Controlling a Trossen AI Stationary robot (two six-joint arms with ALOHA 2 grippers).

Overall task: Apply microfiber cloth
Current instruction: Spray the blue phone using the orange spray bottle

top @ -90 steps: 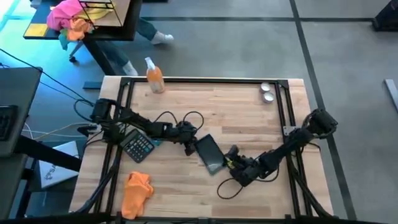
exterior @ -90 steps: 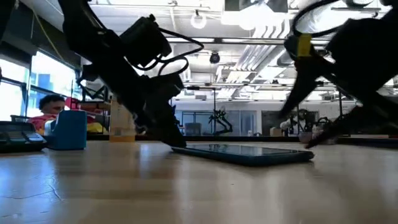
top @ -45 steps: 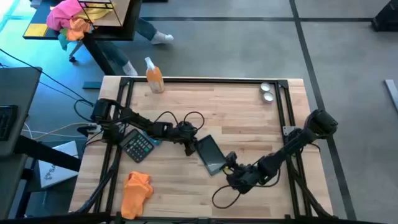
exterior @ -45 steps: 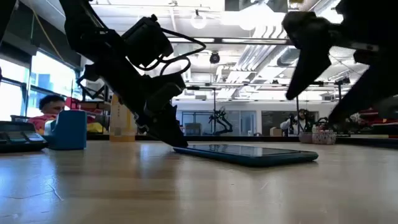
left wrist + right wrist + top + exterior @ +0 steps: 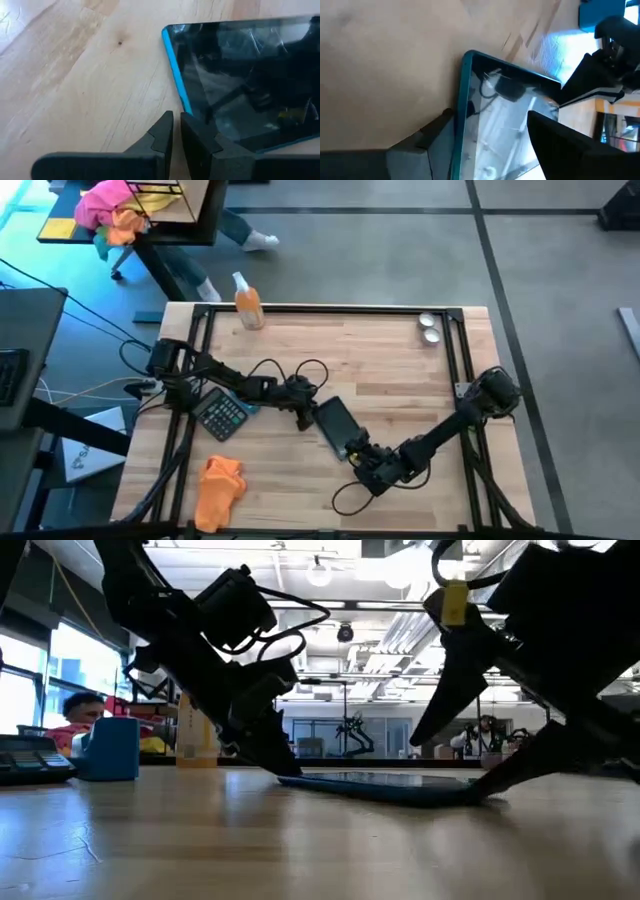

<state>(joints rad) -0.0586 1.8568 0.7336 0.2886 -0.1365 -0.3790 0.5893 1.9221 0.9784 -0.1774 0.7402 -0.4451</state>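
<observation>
On the wooden table, seen from above, both arms meet at a dark tablet lying flat near the middle. The left arm reaches in from the table's left edge, and the left gripper sits at the tablet's far-left corner; its wrist view shows the fingers pressed nearly together, holding nothing, their tips just beside the blue edge of the tablet. The right arm comes across from the right side, and the right gripper is at the tablet's near end. Its wrist view shows the fingers spread wide, one to either side of the tablet's short edge, not yet closed on it.

Well apart from all this, the microfiber cloth lies crumpled near the front-left corner of the table, untouched. A calculator rests between it and the left arm, a spray bottle stands at the back edge, and two small round tins sit at the back right.

The step in hand looks like picking up the tablet before any wiping. Done well, the right gripper should close gently on the edge only, then lift the near end off the wood, while the left braces the opposite corner so it cannot slide. One arm must then let go to fetch the cloth.
</observation>
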